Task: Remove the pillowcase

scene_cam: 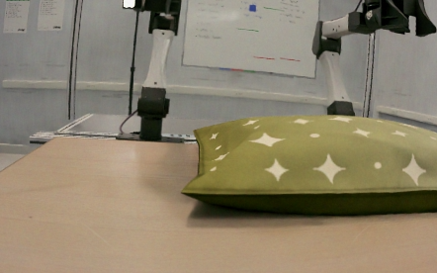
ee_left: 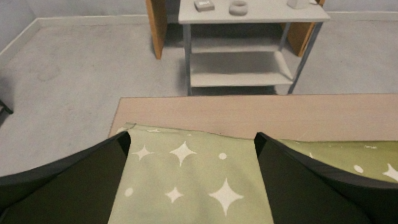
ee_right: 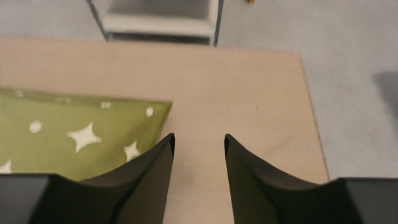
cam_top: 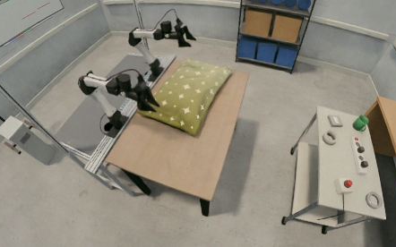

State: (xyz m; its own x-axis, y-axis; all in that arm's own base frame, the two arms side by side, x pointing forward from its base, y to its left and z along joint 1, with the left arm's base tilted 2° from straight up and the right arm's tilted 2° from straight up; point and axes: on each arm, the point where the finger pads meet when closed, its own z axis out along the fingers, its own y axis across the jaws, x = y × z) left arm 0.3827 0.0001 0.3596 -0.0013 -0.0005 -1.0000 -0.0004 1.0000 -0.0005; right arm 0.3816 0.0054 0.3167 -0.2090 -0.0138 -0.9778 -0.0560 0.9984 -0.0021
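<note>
The green pillowcase [cam_top: 186,96] [scene_cam: 298,158] [ee_left: 200,170] [ee_right: 60,135] with white stars lies flat and plump on the table [cam_top: 171,166] [scene_cam: 100,232] [ee_left: 200,115] [ee_right: 240,85]. No bare pillow shows; it is hidden inside the case. My left gripper [cam_top: 193,43] [scene_cam: 420,34] [ee_left: 192,134] is open and empty, raised above the far end of the case in the top view. My right gripper [cam_top: 157,107] [ee_right: 199,136] is partly open and empty, above the table by the case's near end. In the right wrist view its left finger overlaps the case's corner.
A metal frame rail [cam_top: 99,157] with both arm bases runs along one long side of the table. A white cart [cam_top: 337,166] stands apart beyond the other long side. A shelf rack [cam_top: 270,36] stands behind the table's far end.
</note>
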